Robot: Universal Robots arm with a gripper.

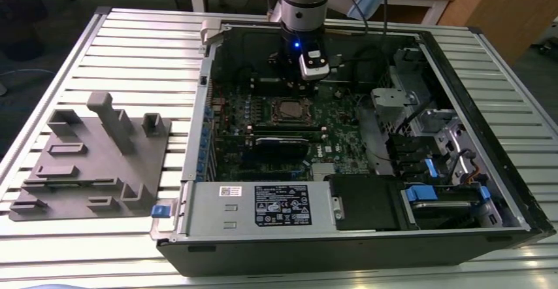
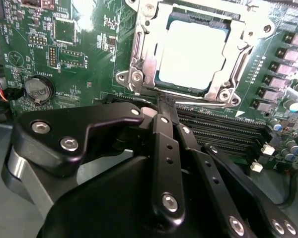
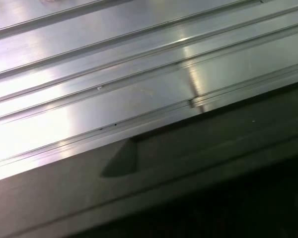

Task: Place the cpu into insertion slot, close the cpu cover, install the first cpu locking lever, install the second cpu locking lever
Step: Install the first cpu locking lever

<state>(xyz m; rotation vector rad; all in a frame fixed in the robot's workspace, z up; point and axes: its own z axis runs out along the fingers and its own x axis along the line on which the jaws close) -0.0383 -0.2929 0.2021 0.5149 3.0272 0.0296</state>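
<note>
- cpu (image 2: 193, 54): lies flat in the slot (image 1: 288, 109), pale top showing through the window of the cover (image 2: 145, 49).
- Cover: down over the cpu, flat against the slot's rim as far as the second wrist view shows. I cannot tell whether the levers along the slot's sides are latched.
- My gripper (image 2: 161, 105): fingers drawn together with no gap showing and nothing between them. The tip sits just at the slot's edge, low over the board.
- Key relation: the slot lies straight ahead of my fingertips along the fingers' long axis. The tip is a little left of the middle of the slot's nearest edge.
- Arm (image 1: 304, 1): comes down into the open case (image 1: 488, 138) right above the slot.
- Long black memory slots (image 2: 228, 133): run parallel to the slot's edge, just beside it, under my fingers. My judgement is that clearance there is tight.
- Coin battery (image 2: 37, 89): well apart from the slot, off to one side, not in the way.
- Grey fixture tray (image 1: 87, 158): outside the case on the table (image 3: 89, 99), far from the slot.
</note>
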